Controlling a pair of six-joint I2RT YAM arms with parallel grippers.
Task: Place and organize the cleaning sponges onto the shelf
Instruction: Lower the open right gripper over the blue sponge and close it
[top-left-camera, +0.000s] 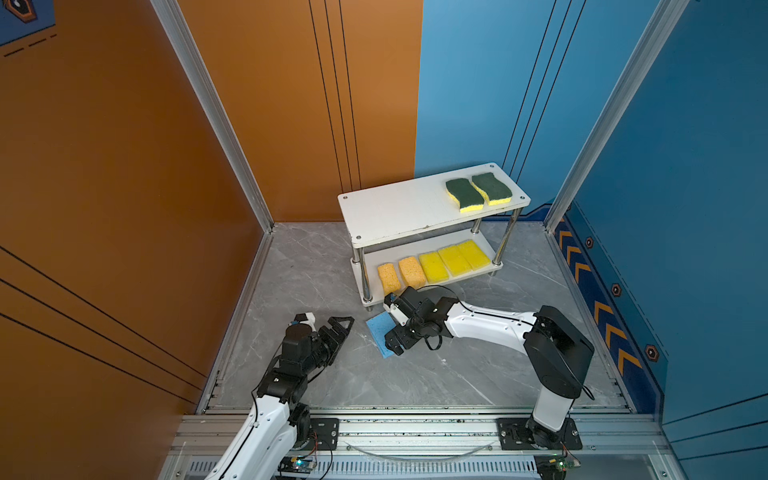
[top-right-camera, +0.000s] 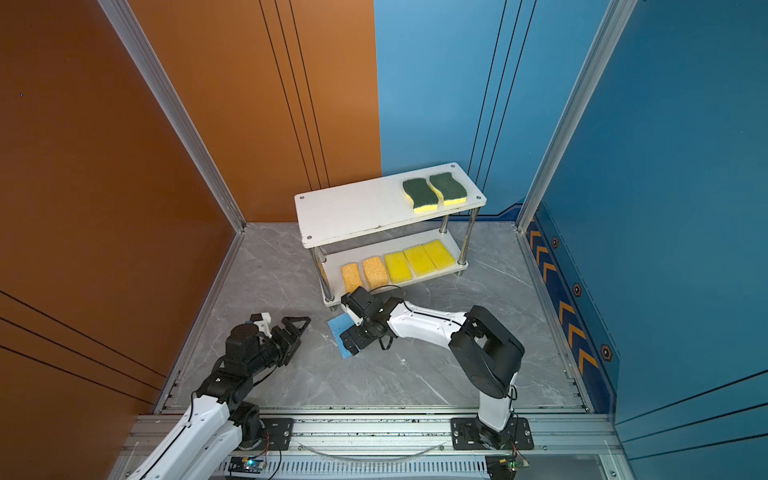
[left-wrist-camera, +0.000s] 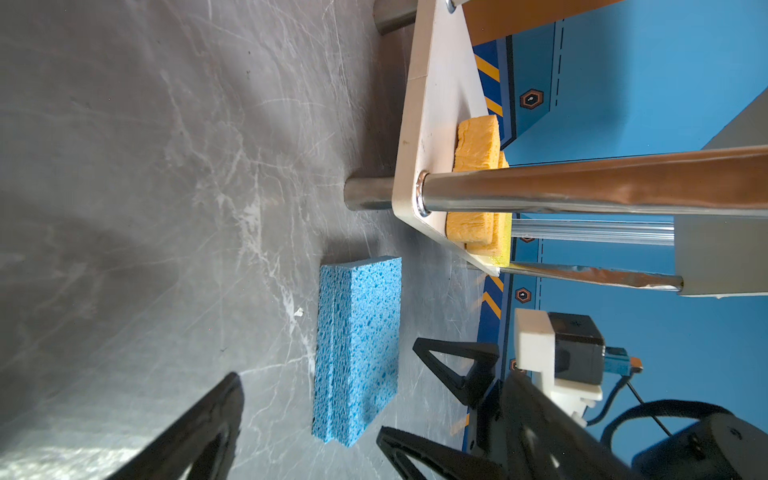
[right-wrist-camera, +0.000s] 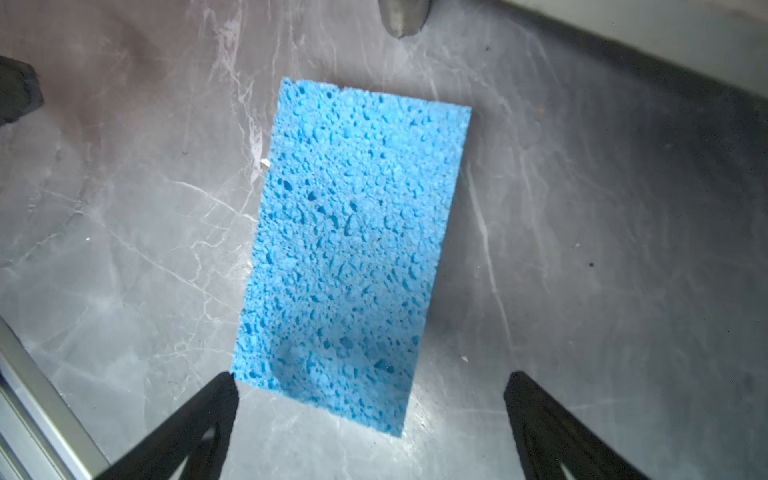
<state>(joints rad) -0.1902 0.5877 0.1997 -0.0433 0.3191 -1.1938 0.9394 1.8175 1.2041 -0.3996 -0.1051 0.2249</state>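
A light blue sponge (top-left-camera: 377, 328) (top-right-camera: 337, 328) (left-wrist-camera: 357, 353) (right-wrist-camera: 353, 249) lies flat on the grey floor by the front left leg of the shelf (top-left-camera: 395, 212) (top-right-camera: 349, 216). A seam along its side suggests two stacked. My right gripper (top-left-camera: 392, 332) (right-wrist-camera: 372, 384) hovers just above it, open, its fingers (left-wrist-camera: 457, 365) off the sponge. My left gripper (top-left-camera: 343, 328) (left-wrist-camera: 376, 374) stands open to the sponge's left, holding nothing. Two green-topped sponges (top-left-camera: 478, 191) sit on the top board. Two orange sponges (top-left-camera: 400, 274) and three yellow sponges (top-left-camera: 455, 259) line the lower board.
The shelf's chrome front left post (top-left-camera: 365, 278) (left-wrist-camera: 582, 187) stands close behind the blue sponge. Orange and blue walls with aluminium uprights (top-left-camera: 232, 137) enclose the floor. The arms' mounting rail (top-left-camera: 415, 428) runs along the front edge.
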